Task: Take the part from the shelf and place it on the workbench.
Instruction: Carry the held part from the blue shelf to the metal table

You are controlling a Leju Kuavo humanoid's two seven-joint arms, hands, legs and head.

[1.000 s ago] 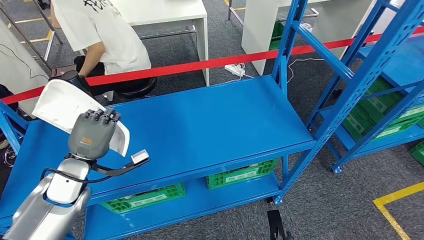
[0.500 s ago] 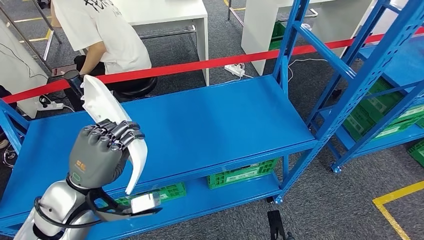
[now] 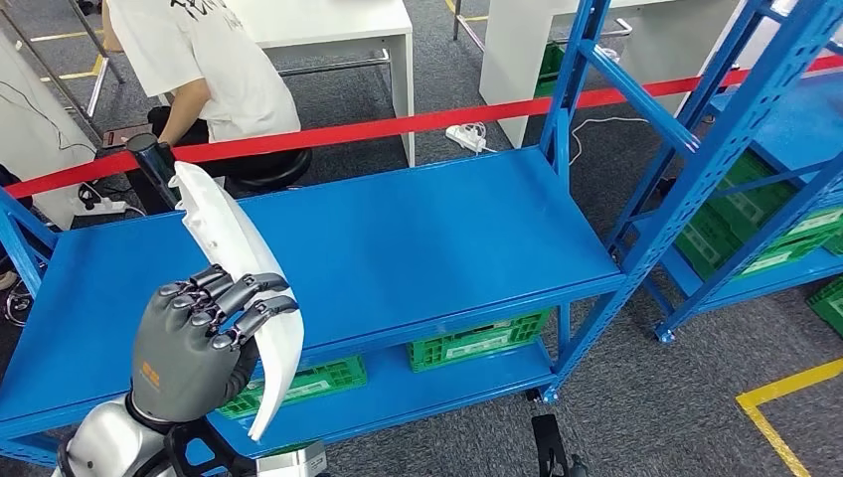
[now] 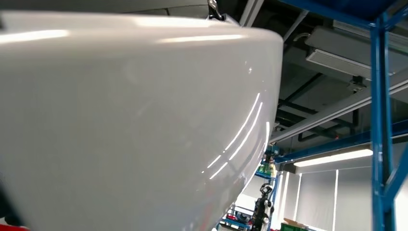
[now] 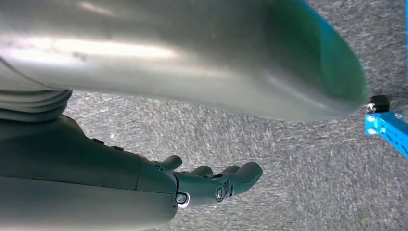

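Fingers (image 3: 239,298) of the left hand (image 3: 194,343) curl over the white part (image 3: 234,263), carried on edge above the shelf (image 3: 427,238). Right hand (image 5: 211,183) hangs empty, fingers loosely apart. A firm grip and level carry should stop the smooth part slipping.

My left arm (image 3: 109,442) comes up from the lower left of the head view, silver forearm, wrist bent so the back of my left hand (image 3: 194,348) faces the camera. Its fingers (image 3: 244,298) curl over the edge of the part (image 3: 234,263) and grip it, holding it nearly on edge. My right hand (image 5: 211,183) hangs low over the floor in the right wrist view, dark fingers loosely apart and slightly curved, holding nothing.
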